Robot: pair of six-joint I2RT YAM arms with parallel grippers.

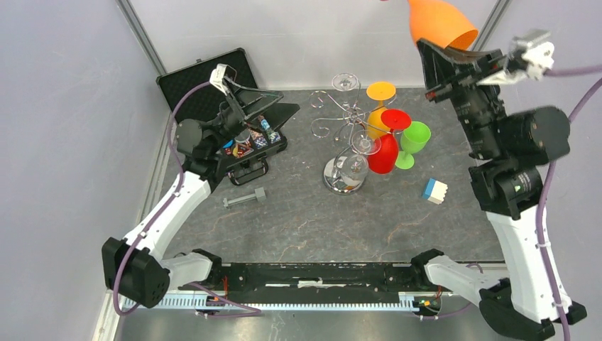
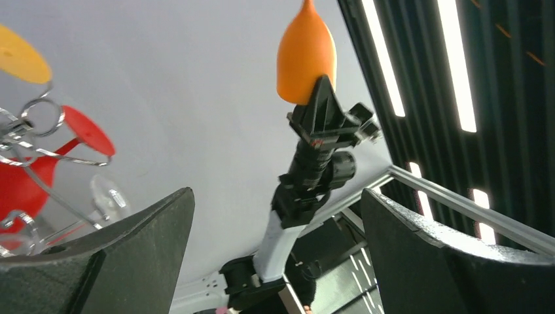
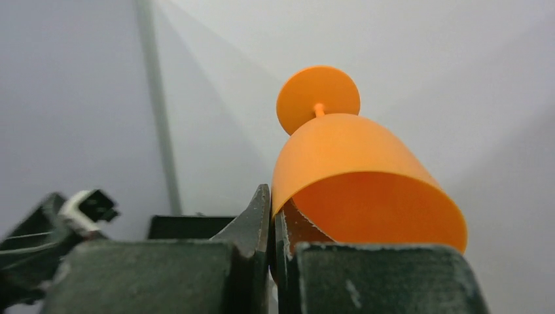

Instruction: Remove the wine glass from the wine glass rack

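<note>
The wine glass rack point(image 1: 346, 135) is a chrome wire stand with a domed base, standing mid-table; it also shows in the left wrist view point(image 2: 39, 124). Orange point(image 1: 381, 92), red point(image 1: 385, 145), green point(image 1: 414, 138) and clear point(image 1: 346, 82) glasses hang on or beside it. My right gripper point(image 1: 431, 51) is shut on the rim of an orange wine glass point(image 1: 440, 21), held high above the table's far right, apart from the rack. In the right wrist view the gripper point(image 3: 271, 216) pinches the orange wall of the glass point(image 3: 353, 163). My left gripper point(image 1: 287, 101) is open and empty, left of the rack point(image 2: 276, 196).
An open black case point(image 1: 206, 78) lies at the back left, with a tray of small parts point(image 1: 252, 142) under my left arm. A grey bolt point(image 1: 243, 199) lies in front of it. A blue and white block point(image 1: 434, 190) lies at the right.
</note>
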